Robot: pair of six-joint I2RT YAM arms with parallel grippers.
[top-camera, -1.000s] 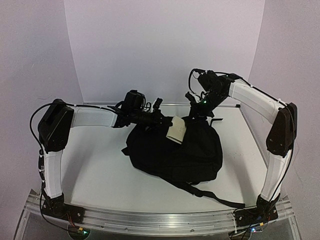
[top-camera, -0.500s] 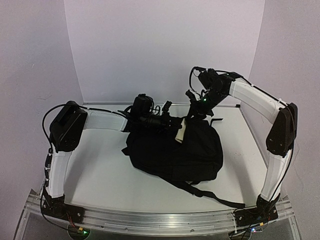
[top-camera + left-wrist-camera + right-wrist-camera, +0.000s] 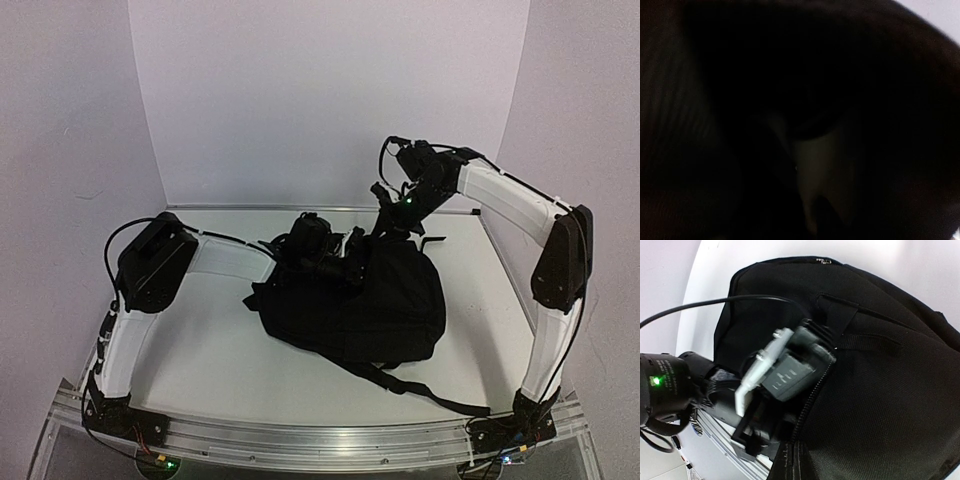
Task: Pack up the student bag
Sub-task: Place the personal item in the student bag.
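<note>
The student bag point(image 3: 370, 305), a large black backpack, lies in the middle of the table with its opening toward the back. My left gripper point(image 3: 352, 258) reaches into that opening, and its fingertips are hidden inside. The left wrist view is almost black; a pale flat object point(image 3: 825, 170) shows dimly between the jaws inside the bag. My right gripper point(image 3: 388, 226) is shut on the bag's zipper edge point(image 3: 792, 460) and holds it up. The right wrist view shows the bag point(image 3: 890, 390) and the left wrist body point(image 3: 790, 370) going in.
A black strap point(image 3: 430, 395) trails from the bag toward the front right. White walls close the table at the back and on both sides. The aluminium rail point(image 3: 320, 440) with the arm bases runs along the near edge.
My left arm has moved right and pushed the pale object from the bag's rim down into the opening, out of the top view. The right arm has held still.
</note>
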